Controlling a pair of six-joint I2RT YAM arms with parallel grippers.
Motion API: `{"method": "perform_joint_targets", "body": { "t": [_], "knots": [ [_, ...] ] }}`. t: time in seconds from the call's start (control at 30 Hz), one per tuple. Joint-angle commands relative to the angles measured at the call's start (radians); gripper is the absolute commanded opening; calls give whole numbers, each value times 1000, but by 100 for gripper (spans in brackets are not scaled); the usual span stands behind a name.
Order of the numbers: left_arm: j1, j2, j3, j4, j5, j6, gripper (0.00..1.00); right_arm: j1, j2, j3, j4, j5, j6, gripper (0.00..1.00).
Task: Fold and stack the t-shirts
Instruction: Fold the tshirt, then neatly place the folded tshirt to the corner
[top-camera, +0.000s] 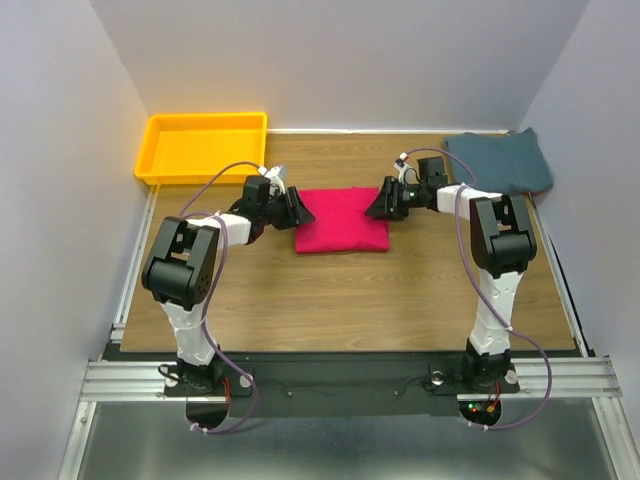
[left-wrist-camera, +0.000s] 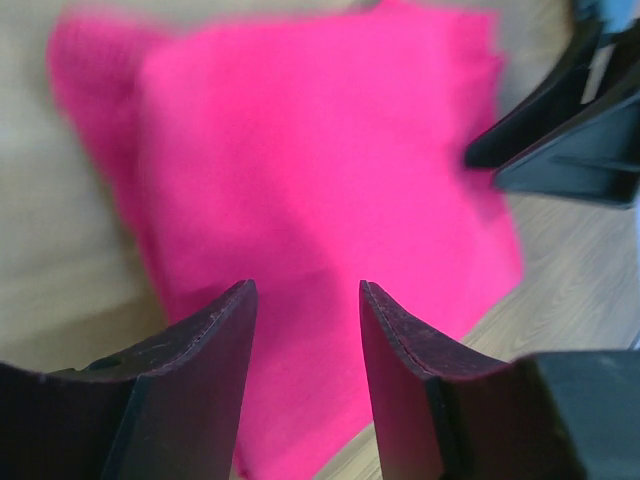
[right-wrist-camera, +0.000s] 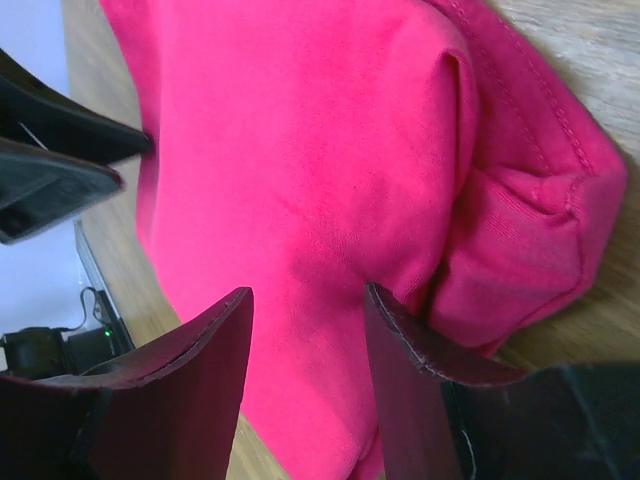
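Observation:
The crimson-pink t-shirt (top-camera: 342, 220) lies folded into a rectangle in the middle of the table. It fills the left wrist view (left-wrist-camera: 320, 180) and the right wrist view (right-wrist-camera: 320, 150), where a bunched hem shows at its right side. My left gripper (top-camera: 292, 212) stands at the shirt's left edge, jaws open (left-wrist-camera: 305, 300), with nothing pinched between them. At the shirt's right edge my right gripper (top-camera: 383, 205) is open as well (right-wrist-camera: 305, 300), its fingers just over the cloth. The teal-blue t-shirt (top-camera: 500, 162) lies folded at the back right corner.
A yellow plastic tray (top-camera: 205, 145) sits at the back left corner. White walls close in the table on the left, the back and the right. Bare wood shows in front of the pink shirt.

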Motion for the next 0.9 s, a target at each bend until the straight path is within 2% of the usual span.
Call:
{"method": "perform_joint_targets", "body": {
  "t": [0.0,0.2,0.37,0.5,0.53,0.6,0.67,0.77,0.87],
  "knots": [
    [-11,-54,-28,18,-31,-19,58,-14,-37,0,31,60,-23,54],
    [-77,-189,18,-167,-206,120,65,-22,-192,-26,11,127,-20,56],
    [-257,-277,66,-290,-465,247,71,-31,-417,-173,-32,265,-18,60],
    [-372,-274,109,-326,-593,280,72,-40,-595,-290,-64,392,9,61],
    [-393,-254,130,-326,-613,281,72,-42,-637,-316,-70,464,27,63],
    [-431,-223,162,-326,-617,275,69,-42,-744,-377,-96,541,38,63],
    [-452,-168,219,-324,-620,259,62,-43,-812,-414,-111,647,61,64],
    [-498,-72,312,-321,-631,272,51,-43,-942,-492,-141,740,97,65],
    [-539,29,407,-333,-677,315,44,-42,-1043,-555,-168,796,127,65]
  ]
}}
